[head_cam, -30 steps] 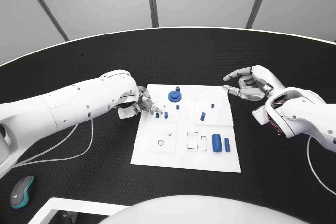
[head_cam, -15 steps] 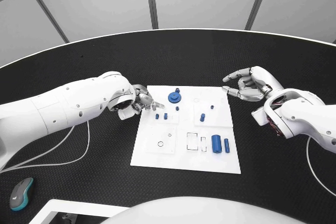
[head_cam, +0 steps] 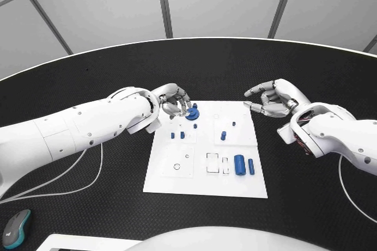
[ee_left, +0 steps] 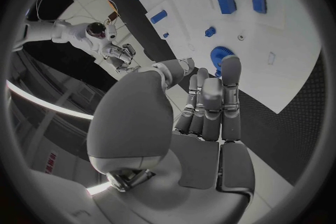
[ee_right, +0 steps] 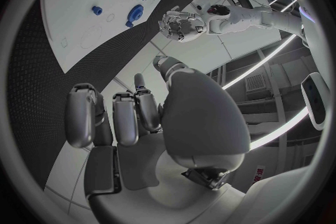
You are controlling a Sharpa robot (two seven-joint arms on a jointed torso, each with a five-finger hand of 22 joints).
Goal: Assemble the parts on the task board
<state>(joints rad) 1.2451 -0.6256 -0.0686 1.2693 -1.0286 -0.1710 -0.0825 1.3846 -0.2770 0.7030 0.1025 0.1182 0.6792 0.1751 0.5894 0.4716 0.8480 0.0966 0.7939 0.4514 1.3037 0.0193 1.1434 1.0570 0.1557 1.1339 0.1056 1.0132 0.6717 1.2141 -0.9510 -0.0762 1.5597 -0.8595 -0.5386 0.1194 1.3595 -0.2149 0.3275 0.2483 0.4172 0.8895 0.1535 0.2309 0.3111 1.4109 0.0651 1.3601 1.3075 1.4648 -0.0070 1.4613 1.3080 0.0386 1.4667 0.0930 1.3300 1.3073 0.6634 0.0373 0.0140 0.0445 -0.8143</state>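
Near the front of the black bench (head_cam: 94, 207) lies a grey-and-teal mouse (head_cam: 13, 229); no writing is legible anywhere. On the white task board (head_cam: 206, 183), two blue cylinders (head_cam: 244, 165) lie nearest, with small blue pegs (head_cam: 177, 135) farther back. At the far edge, the left robot hand (head_cam: 174, 97) hovers, fingers apart, empty, over the blue gear (head_cam: 192, 114), while the right robot hand (head_cam: 271, 97) hangs beside the board, curled loosely around nothing.

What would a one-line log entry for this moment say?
left hand: fingers at blue gear, grip unclear | right hand: curled, empty, off task board | large cylinder: lying on board
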